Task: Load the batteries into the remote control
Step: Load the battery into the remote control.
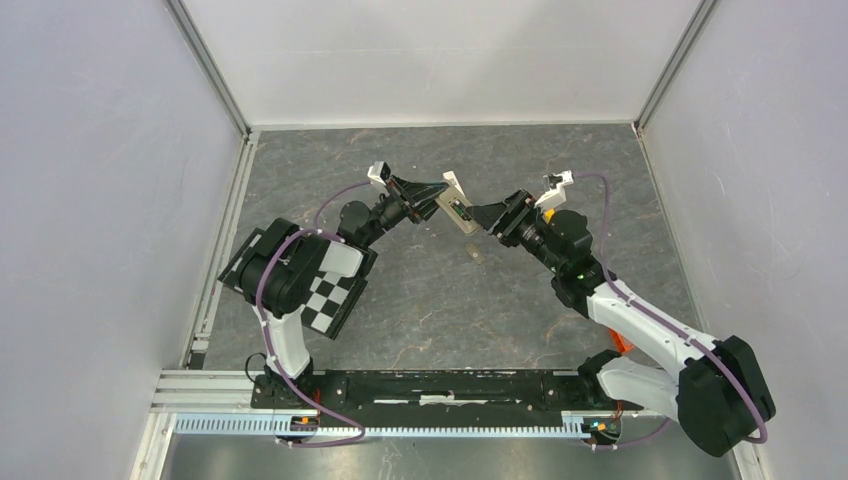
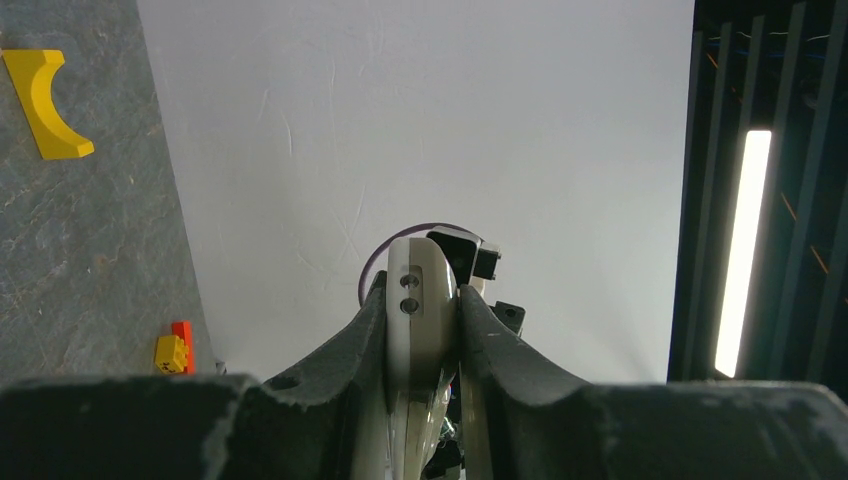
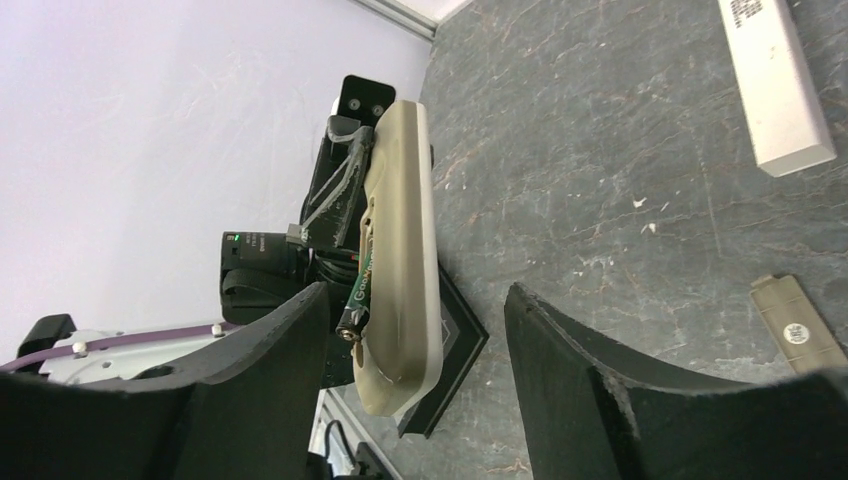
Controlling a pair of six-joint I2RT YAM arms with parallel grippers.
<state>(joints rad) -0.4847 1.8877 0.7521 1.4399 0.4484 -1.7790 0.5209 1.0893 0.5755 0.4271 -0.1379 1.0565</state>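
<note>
The remote control (image 1: 455, 204) is held up in the air over the middle of the table, tilted on edge, with my left gripper (image 1: 436, 200) shut on its far end. In the left wrist view its white edge (image 2: 421, 305) is pinched between the two dark fingers. In the right wrist view the remote's grey-olive back (image 3: 405, 230) faces left, and a green battery (image 3: 358, 293) sits in its recess with the metal end sticking out a little. My right gripper (image 3: 415, 300) is open, its jaws standing either side of the remote's near end with a gap on both sides.
A long white bar (image 3: 775, 85) lies on the grey table, and a small grey-olive flat piece (image 3: 797, 325) lies nearer. A yellow curved piece (image 2: 42, 105) and a small orange-yellow block (image 2: 175, 350) lie by the wall. A checkerboard plate (image 1: 330, 290) sits by the left arm.
</note>
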